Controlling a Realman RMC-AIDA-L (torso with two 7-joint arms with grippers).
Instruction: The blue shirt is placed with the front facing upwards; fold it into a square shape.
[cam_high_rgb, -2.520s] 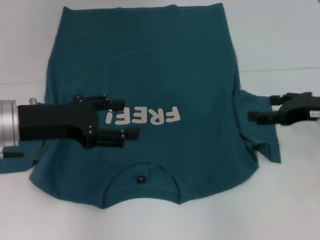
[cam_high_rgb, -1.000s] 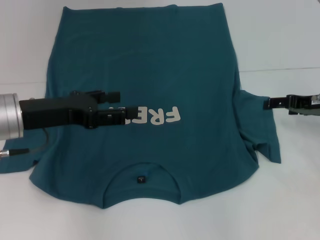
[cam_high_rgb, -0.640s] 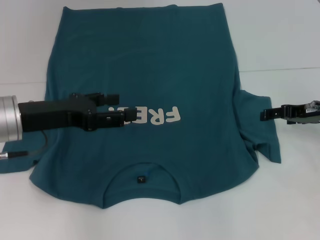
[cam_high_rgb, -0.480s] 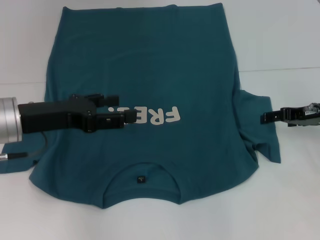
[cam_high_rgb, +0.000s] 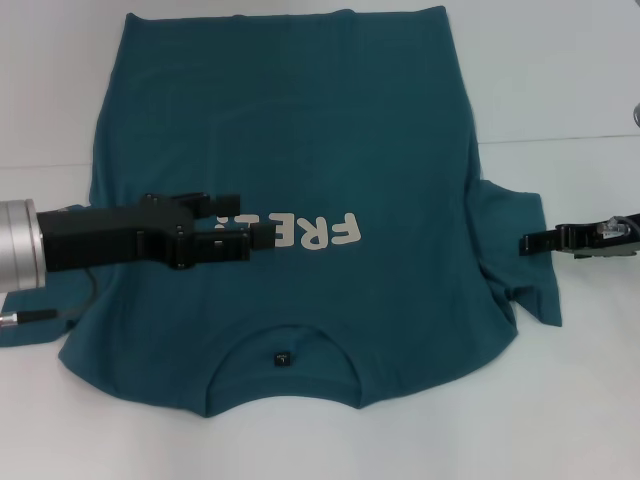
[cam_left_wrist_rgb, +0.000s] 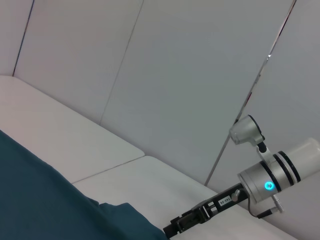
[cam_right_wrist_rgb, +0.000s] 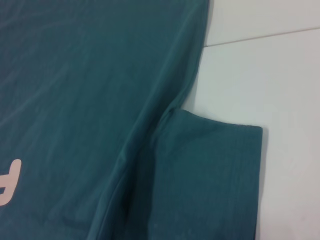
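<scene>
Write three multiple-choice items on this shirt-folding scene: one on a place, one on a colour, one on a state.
1. Where is the left gripper?
A. Over the chest of the teal-blue short-sleeved cotton T-shirt, at the lettering's end
B. Over bare table beyond the hem
C. On the collar label

2. What colour is the bold "FRE" lettering?
A. Yellow
B. White
C. Red

3. How does the shirt's sleeve on the robot's right lie?
A. Folded in over the chest
B. Rolled into a tube
C. Spread outward on the white table

Key: 1 A, the head view shows its black fingers over the print's end, hiding the last letters. 2 B, the letters stand out white on teal. 3 C, the sleeve juts out sideways from the body, with the right gripper at its outer edge.
</scene>
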